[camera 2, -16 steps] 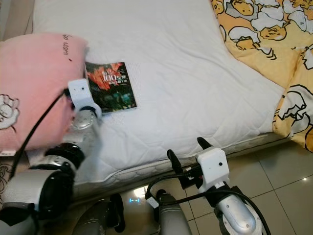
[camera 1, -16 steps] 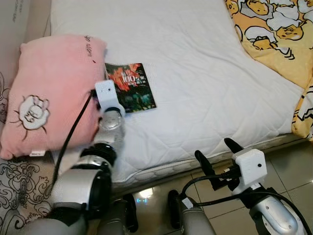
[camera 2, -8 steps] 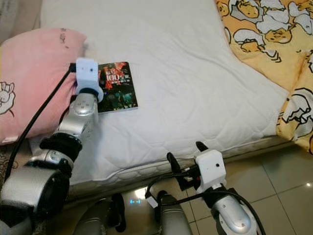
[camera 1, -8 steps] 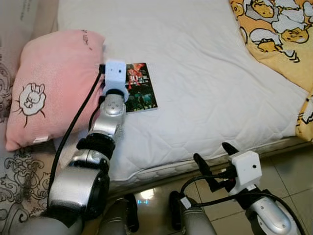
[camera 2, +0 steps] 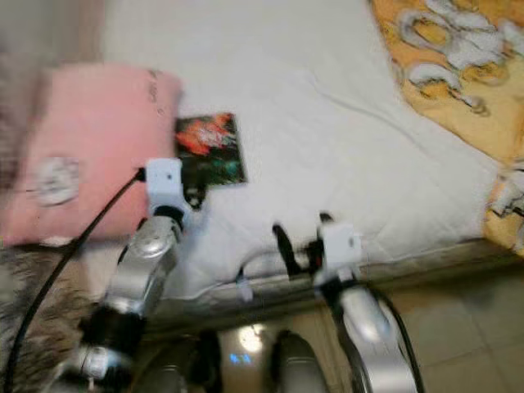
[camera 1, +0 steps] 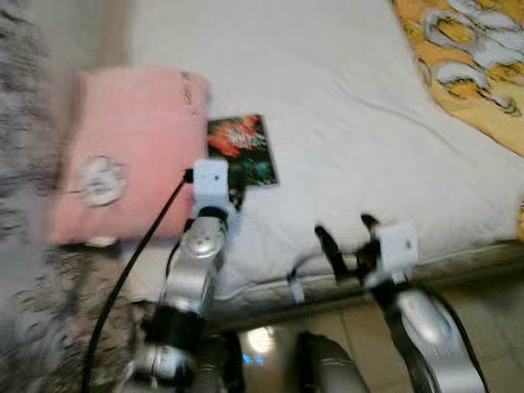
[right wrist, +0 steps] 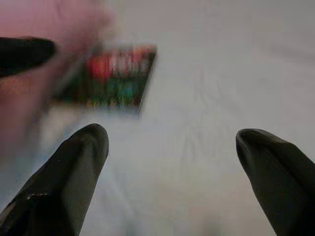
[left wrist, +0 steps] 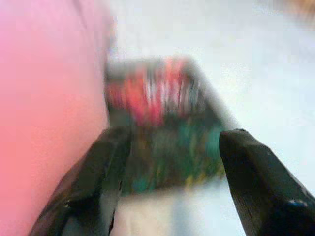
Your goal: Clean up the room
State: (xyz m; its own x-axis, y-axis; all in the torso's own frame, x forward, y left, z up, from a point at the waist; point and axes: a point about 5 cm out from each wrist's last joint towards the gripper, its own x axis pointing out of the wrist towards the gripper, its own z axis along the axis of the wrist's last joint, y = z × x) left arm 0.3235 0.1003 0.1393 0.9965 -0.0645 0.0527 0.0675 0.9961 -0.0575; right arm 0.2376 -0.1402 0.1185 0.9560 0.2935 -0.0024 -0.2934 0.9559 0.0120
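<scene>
All views are blurred by motion. A dark book (camera 1: 241, 151) with a red and green cover lies flat on the white mattress (camera 1: 352, 123), right beside a pink pillow (camera 1: 131, 151). My left gripper (left wrist: 174, 137) is open just short of the book's near edge, and the book (left wrist: 165, 123) shows between its two black fingers, with the pillow (left wrist: 49, 113) alongside. My right gripper (camera 1: 348, 237) is open over the mattress's front edge, to the right of the book, with nothing between its fingers.
A yellow patterned blanket (camera 1: 475, 74) covers the bed's far right. A tiled floor (camera 1: 491, 327) runs along the bed's front. A dark patterned cloth or rug (camera 1: 49, 327) lies at the left, below the pillow.
The camera has shifted and blurred. My right gripper has shifted a little at the mattress edge. My left wrist has drawn back from beside the book to its near corner.
</scene>
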